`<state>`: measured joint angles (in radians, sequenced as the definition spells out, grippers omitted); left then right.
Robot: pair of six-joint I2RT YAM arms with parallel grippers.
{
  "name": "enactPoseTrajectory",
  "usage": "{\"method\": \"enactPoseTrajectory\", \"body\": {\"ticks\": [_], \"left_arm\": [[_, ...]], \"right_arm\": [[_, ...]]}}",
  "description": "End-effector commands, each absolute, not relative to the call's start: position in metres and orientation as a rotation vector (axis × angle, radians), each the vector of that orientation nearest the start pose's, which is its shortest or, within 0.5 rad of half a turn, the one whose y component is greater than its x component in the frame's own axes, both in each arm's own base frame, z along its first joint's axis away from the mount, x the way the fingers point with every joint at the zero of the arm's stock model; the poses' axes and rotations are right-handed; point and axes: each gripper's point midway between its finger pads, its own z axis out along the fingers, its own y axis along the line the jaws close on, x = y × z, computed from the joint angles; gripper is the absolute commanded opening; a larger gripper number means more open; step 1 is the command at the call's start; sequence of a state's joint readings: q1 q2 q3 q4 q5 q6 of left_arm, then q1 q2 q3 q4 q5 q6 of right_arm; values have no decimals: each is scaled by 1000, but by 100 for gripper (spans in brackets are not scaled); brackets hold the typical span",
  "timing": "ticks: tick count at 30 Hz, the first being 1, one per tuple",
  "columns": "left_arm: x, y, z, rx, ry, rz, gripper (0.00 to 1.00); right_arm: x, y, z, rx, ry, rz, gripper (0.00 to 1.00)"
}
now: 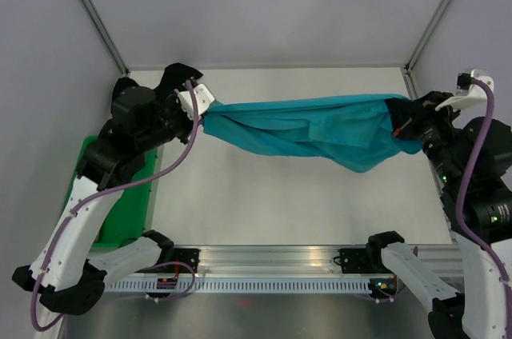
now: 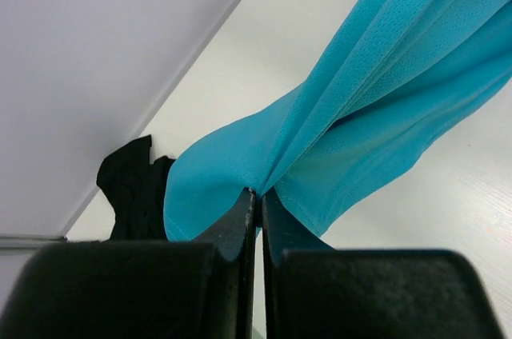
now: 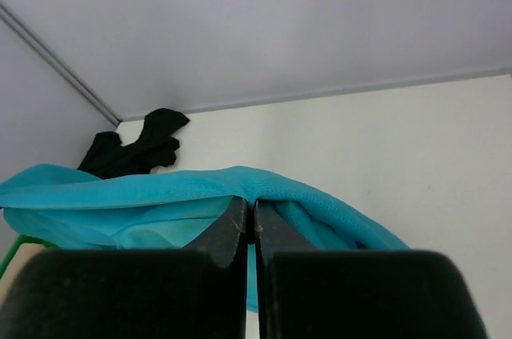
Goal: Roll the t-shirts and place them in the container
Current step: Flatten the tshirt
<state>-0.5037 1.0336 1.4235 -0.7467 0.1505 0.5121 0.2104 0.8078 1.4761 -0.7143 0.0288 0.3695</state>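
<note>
Btwn L tool (image 1: 202,107) & R tool (image 1: 398,121): teal t-shirt (image 1: 312,127), one end in each.

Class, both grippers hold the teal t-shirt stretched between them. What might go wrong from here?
The left gripper and right gripper each pinch only a small bunch of the teal t-shirt at their tips; more pull may slip it free.
The shirt hangs bunched and twisted, so laid down like this it would likely roll lumpy.
The black t-shirt lies in the far corner near the left gripper and might get snagged.
</note>
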Motion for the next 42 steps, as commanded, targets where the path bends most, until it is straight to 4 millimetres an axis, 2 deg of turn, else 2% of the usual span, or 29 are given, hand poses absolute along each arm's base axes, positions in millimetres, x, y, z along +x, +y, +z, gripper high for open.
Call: {"method": "enactPoseTrajectory", "body": {"ticks": [1, 3, 4, 6, 7, 9, 10, 11, 12, 13, 14, 15, 16, 17, 18, 19, 20, 21, 22, 23, 24, 25, 26, 27, 28, 31, 35, 38, 42], "left_arm": [[247, -145, 349, 1045, 1762, -185, 2], [250, -149, 341, 1073, 1770, -200, 2], [257, -154, 332, 1090, 1798, -209, 2], [269, -159, 318, 1104, 1838, -207, 2], [288, -164, 309, 1095, 1856, -188, 2], [315, -159, 288, 1049, 1891, -152, 6], [334, -161, 283, 1036, 1870, -131, 11], [351, -162, 253, 1058, 1926, -118, 27], [365, -159, 239, 1050, 1958, -98, 40], [381, -157, 230, 1029, 1973, -69, 54], [401, -159, 206, 1024, 2040, -61, 72], [415, -153, 198, 987, 2078, -35, 75], [428, -145, 194, 915, 2124, 22, 75], [440, -146, 200, 888, 2128, 37, 75], [444, -143, 191, 876, 2166, 68, 73], [440, -148, 196, 882, 2159, 33, 71], [431, -150, 192, 899, 2167, -3, 68], [418, -155, 208, 910, 2123, -34, 66], [407, -161, 210, 962, 2092, -75, 64], [390, -159, 193, 1011, 2117, -88, 61], [373, -161, 205, 1047, 2067, -95, 59], [359, -163, 198, 1132, 2047, -111, 59], [339, -158, 173, 1200, 2081, -124, 58], [325, -156, 169, 1274, 2051, -116, 58], [309, -148, 142, 1328, 2100, -109, 59], [283, -134, 100, 1457, 2160, -48, 62], [271, -138, 71, 1547, 2152, 1, 66], [270, -147, 59, 1577, 2117, -10, 69], [271, -145, 39, 1613, 2114, 20, 69]], "right_arm": [[221, 52, 453, 167, 1666, 388, 0], [230, 55, 441, 183, 1707, 394, 0], [245, 57, 420, 195, 1769, 378, 0], [262, 60, 398, 212, 1837, 367, 0], [279, 67, 373, 203, 1913, 365, 0], [297, 86, 348, 142, 1986, 430, 0], [319, 94, 319, 139, 2068, 439, 0], [329, 101, 304, 128, 2110, 455, 1], [341, 105, 289, 122, 2146, 462, 2], [365, 110, 259, 133, 2216, 449, 19], [378, 112, 245, 136, 2247, 443, 42], [392, 110, 233, 148, 2270, 431, 65], [415, 105, 205, 191, 2342, 374, 83], [424, 98, 194, 223, 2374, 344, 84], [426, 88, 182, 266, 2428, 313, 85], [434, 83, 177, 284, 2439, 300, 87], [433, 78, 177, 301, 2433, 287, 88], [435, 75, 181, 318, 2393, 273, 89], [422, 69, 179, 335, 2382, 253, 90], [418, 59, 178, 367, 2365, 204, 90], [412, 49, 175, 403, 2356, 183, 90], [397, 43, 165, 423, 2377, 166, 88], [389, 37, 158, 443, 2390, 152, 87], [374, 29, 142, 476, 2418, 138, 85], [366, 25, 135, 491, 2434, 130, 82], [339, 6, 112, 563, 2457, 42, 76], [315, -20, 90, 736, 2424, 8, 73], [299, -20, 67, 784, 2459, 6, 75], [275, -21, 33, 861, 2517, -31, 77]]}}
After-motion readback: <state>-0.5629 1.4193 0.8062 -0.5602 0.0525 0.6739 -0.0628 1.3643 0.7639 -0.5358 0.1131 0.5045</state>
